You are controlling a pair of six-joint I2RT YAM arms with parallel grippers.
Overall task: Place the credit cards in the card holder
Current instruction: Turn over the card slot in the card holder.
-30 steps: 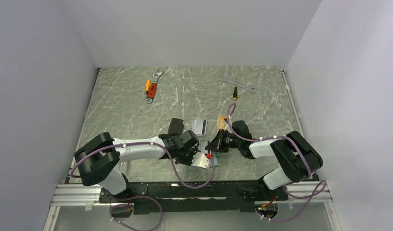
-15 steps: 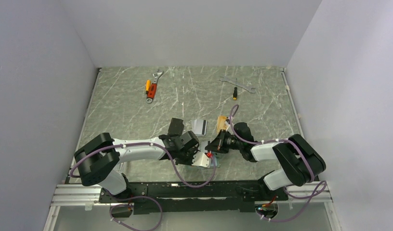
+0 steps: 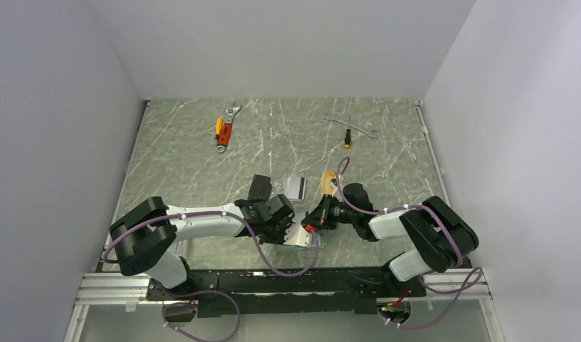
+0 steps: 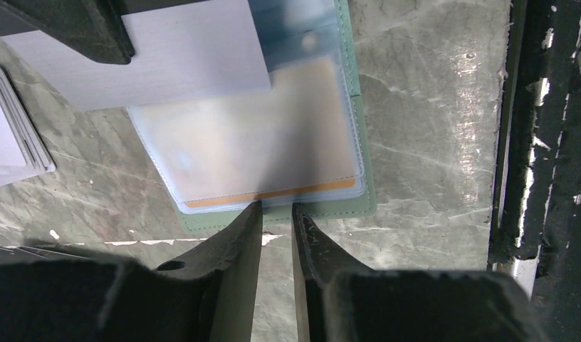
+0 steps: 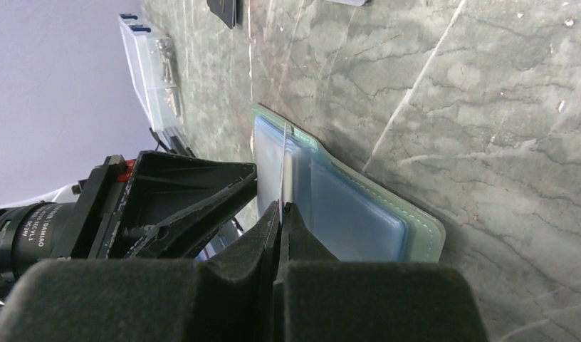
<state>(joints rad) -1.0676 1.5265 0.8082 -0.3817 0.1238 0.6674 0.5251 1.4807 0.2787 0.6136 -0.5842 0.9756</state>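
My right end effector (image 5: 280,206) pinches silver card (image 4: 202,64), card holder (image 4: 366,178) just ahead. Left end effector (image 4: 277,210), bit open, touches holder edge. Next: push in.

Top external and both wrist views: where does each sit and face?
Top external: above and behind, looking down on the table; left arm and right arm show.
Left wrist: looks down past the left hand at the card holder and silver card.
Right wrist: looks low along the right hand, shut on the silver card.
Shared: both wrist views show the card holder and silver card.
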